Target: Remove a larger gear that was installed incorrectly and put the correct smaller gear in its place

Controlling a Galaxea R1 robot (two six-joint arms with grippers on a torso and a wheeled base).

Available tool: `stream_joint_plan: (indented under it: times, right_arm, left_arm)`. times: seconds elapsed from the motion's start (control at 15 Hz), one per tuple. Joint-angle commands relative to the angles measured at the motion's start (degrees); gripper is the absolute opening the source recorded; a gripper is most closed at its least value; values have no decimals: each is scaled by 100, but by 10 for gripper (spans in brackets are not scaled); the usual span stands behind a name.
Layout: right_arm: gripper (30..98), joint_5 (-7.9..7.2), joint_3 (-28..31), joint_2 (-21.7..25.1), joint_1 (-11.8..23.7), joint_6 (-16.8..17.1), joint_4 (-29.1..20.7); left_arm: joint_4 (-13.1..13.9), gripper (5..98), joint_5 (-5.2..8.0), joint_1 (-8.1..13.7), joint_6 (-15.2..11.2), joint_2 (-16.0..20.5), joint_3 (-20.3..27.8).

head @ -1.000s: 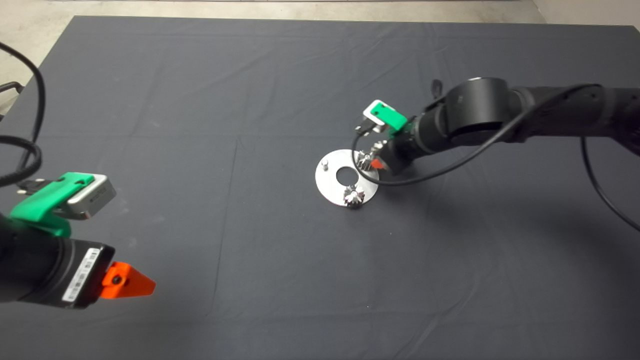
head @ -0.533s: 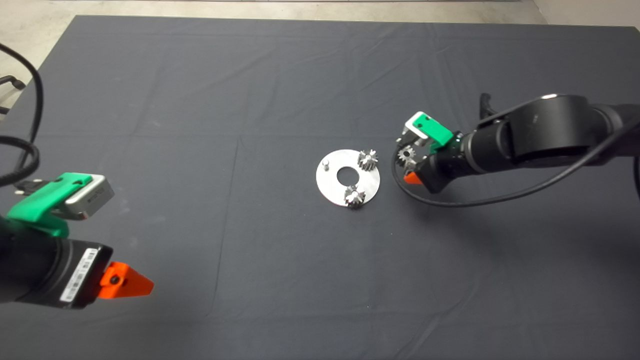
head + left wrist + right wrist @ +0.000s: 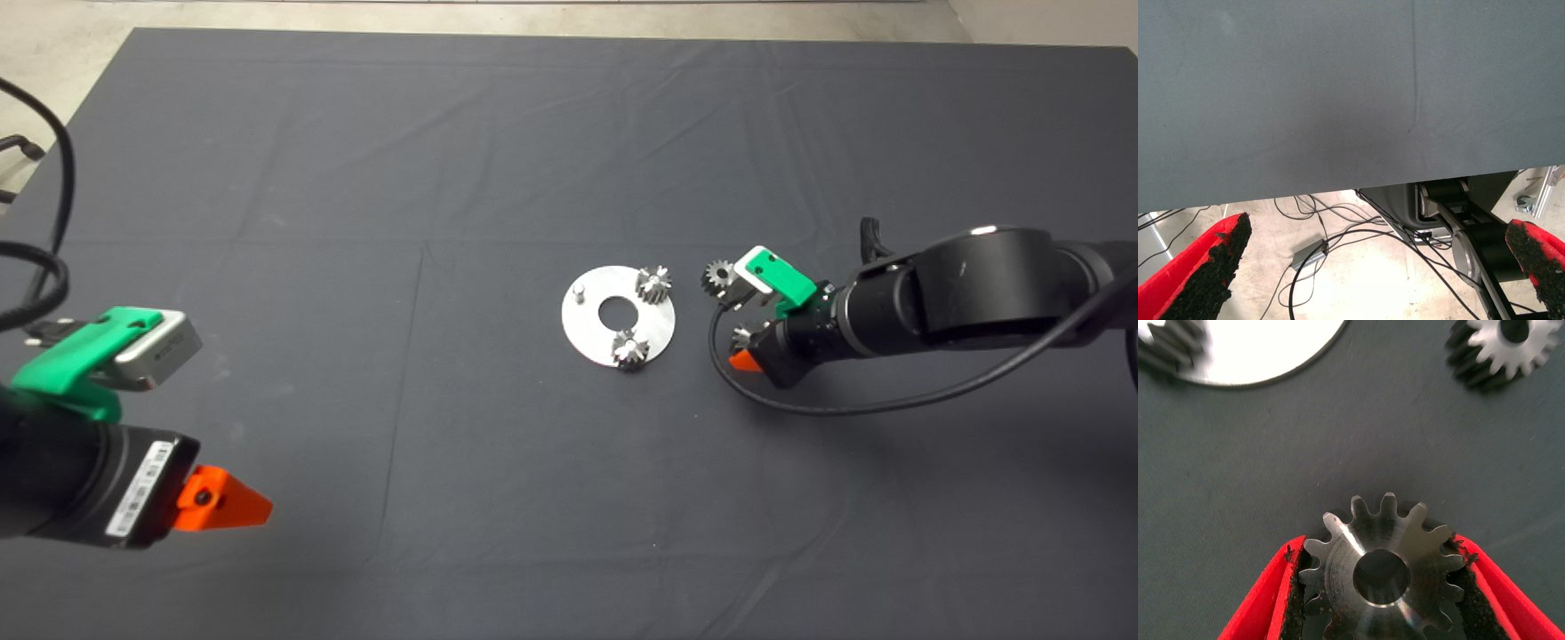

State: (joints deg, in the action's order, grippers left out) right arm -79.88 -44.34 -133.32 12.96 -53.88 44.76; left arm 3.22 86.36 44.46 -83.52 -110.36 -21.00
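Note:
My right gripper (image 3: 741, 349) hovers over the mat just right of the round steel plate (image 3: 596, 342). It is shut on the larger gear (image 3: 1381, 577), a silvery toothed wheel with a dark centre hole (image 3: 740, 336). The smaller gear (image 3: 716, 276), dull dark grey, lies flat on the mat just beyond the gripper; it also shows in the right wrist view (image 3: 1505, 347). My left gripper (image 3: 222, 502) is parked at the lower left, open with nothing between its fingers (image 3: 1205, 267).
The plate carries two shiny star-faced gears (image 3: 653, 284) (image 3: 629, 348) and a bare pin (image 3: 579, 292) on its left side, around a centre hole. The left wrist view shows the mat's edge with cables and floor beyond it.
My right gripper has drawn away from the plate's far-right rim, moving right and nearer with the larger gear. The smaller gear, earlier covered by the arm, now shows. The left arm stayed still.

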Motion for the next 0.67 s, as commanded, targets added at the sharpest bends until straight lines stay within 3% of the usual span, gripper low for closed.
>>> stream_joint_plan:
  times: [0.0, 0.4, 0.6]
  right_arm:
    - [484, -89, 296, 106, 31, -61, 409]
    - [484, -89, 287, 213, 14, -543, 717]
    - [488, -89, 261, 204, -92, -553, 762]
  left_arm:
    - [82, 981, 21, 54, -7, 27, 9]
    - [82, 981, 21, 54, -7, 36, 28]
    - [75, 981, 21, 54, -7, 36, 19]
